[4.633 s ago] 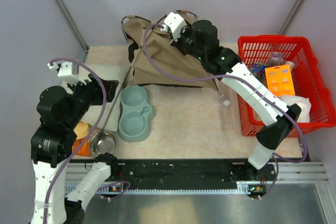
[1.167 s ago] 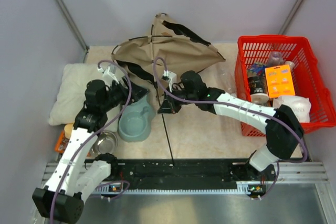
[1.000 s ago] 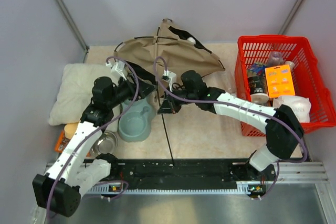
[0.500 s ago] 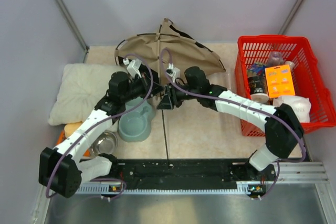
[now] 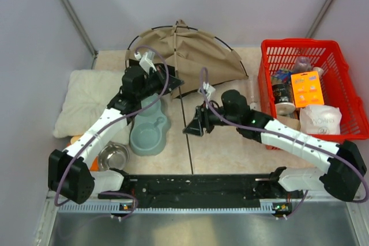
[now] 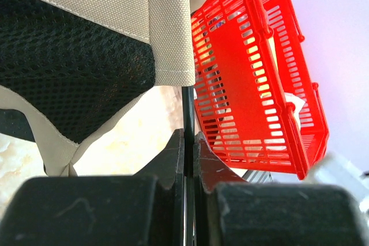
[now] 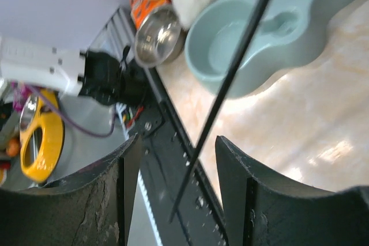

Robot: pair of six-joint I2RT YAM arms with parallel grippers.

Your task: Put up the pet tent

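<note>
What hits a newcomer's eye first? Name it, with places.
A collapsed tan fabric pet tent lies at back centre; a bright red plastic basket stands at the right. A thin black pole runs from the tent toward the near edge, the left claw shut on it, the right claw open by it.

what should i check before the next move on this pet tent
1. left gripper clamped on the black pole: ok
2. right gripper off the pole: ok, jaws open around it, not touching
3. pet tent standing up: not ok, fabric lies slumped at the back
4. pole's far end seated in the tent: cannot tell, fabric hides it
5. pole clear of the double bowl: ok, runs beside it
</note>
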